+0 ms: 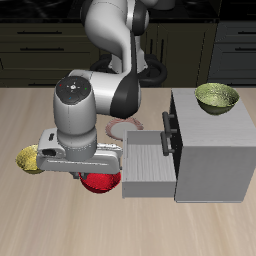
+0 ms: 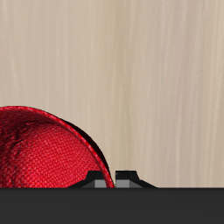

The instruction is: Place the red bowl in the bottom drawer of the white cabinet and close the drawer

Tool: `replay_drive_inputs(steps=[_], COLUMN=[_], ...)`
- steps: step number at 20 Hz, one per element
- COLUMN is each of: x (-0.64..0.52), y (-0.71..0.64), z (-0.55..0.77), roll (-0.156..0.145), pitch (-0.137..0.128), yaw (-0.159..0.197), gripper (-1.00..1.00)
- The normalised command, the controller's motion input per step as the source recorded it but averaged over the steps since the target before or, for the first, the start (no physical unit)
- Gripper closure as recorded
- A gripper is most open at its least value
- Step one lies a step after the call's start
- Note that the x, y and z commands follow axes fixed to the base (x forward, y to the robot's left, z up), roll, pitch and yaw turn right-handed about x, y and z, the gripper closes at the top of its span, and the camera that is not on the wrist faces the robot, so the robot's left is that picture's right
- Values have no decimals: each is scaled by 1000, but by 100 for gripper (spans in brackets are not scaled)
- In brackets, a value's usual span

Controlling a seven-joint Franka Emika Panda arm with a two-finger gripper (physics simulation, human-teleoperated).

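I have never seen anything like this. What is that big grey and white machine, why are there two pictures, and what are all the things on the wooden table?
These are computer-simulated pictures of a robot arm steered by a person. One picture looks at the table from the front and above; the other comes from a camera on the arm's own gripper, looking down past its fingers.

On the wooden table stands a boxy light grey-white cabinet. Its lowest drawer, a shallow tray, is pulled out. An olive-green bowl sits on the cabinet's top, and a yellow bowl lies on the table beside the arm.

The two-finger gripper is right at the rim of a small glossy bright-red bowl, next to the open drawer. The close-up shows the bowl at the fingers, but I cannot tell whether they have closed on it.
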Motion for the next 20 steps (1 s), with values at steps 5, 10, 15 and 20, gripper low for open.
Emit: replay_drive_inputs(steps=[5,10,15,20], x=[-139,-201,-227,-156], y=[-6,55,67,36], z=[264,410,411,230], roll=[10,28,17,17], pitch=[-32,-55,-43,-25], yaw=[-6,-17,-25,-6], gripper=[100,100,100,100])
